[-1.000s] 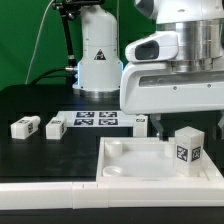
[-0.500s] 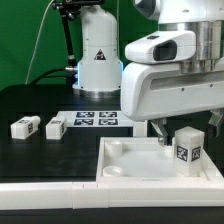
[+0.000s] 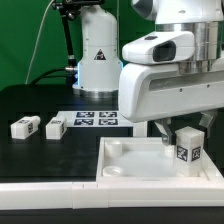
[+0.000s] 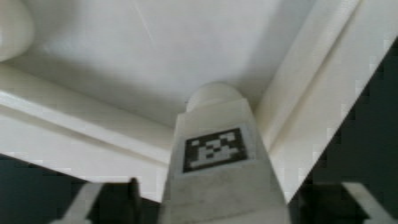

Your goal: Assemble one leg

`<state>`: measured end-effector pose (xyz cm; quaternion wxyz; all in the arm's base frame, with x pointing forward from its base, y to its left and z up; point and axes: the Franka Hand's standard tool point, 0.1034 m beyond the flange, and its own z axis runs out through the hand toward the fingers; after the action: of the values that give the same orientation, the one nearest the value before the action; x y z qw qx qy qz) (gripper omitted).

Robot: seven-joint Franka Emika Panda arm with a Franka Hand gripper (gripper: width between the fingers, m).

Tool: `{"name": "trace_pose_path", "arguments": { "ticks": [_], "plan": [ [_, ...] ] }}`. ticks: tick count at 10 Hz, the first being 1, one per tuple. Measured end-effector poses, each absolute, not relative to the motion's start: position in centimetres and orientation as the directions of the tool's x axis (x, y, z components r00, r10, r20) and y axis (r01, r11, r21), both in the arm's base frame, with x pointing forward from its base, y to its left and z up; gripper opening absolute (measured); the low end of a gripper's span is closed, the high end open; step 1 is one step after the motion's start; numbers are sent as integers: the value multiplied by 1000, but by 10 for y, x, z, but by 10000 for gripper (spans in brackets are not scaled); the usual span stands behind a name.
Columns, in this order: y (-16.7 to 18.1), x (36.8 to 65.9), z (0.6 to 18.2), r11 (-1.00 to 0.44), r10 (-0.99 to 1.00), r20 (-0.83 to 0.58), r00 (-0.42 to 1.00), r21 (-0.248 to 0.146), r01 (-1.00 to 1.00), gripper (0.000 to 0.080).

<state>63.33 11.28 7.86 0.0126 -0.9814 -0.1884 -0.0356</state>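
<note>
Wrist view: the leg (image 4: 222, 150) is shown upright in a corner of the tray (image 4: 107, 60), straddled by the spread claw (image 4: 222, 204), which has begun closing around it within the last second; a grasp is judged imminent.

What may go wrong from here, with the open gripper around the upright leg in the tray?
1. The gripper is open, with one finger on each side of the upright leg. If one finger touches first when it closes, the leg may tip over, as nothing appears to hold it.
2. The leg stands close to a wall of the tray. A finger that goes lower might strike that wall and shift the tray.
</note>
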Motion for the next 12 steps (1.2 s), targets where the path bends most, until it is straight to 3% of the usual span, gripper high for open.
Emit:
{"name": "trace_pose_path", "arguments": {
  "ticks": [1,2,4,6,8,12],
  "plan": [
    [113,633,79,-938,343,74,936,-14,345,291],
    [113,633,79,-938,344,74,936,-14,346,291],
    [116,632,79,-993,110,89,990,-36,114,291],
    [119,626,77,-968,-244,99,965,-79,-237,291],
    [120,622,77,-853,-518,106,849,-136,-503,291],
    [121,622,77,-730,-680,83,729,-165,-663,293]
  ]
}}
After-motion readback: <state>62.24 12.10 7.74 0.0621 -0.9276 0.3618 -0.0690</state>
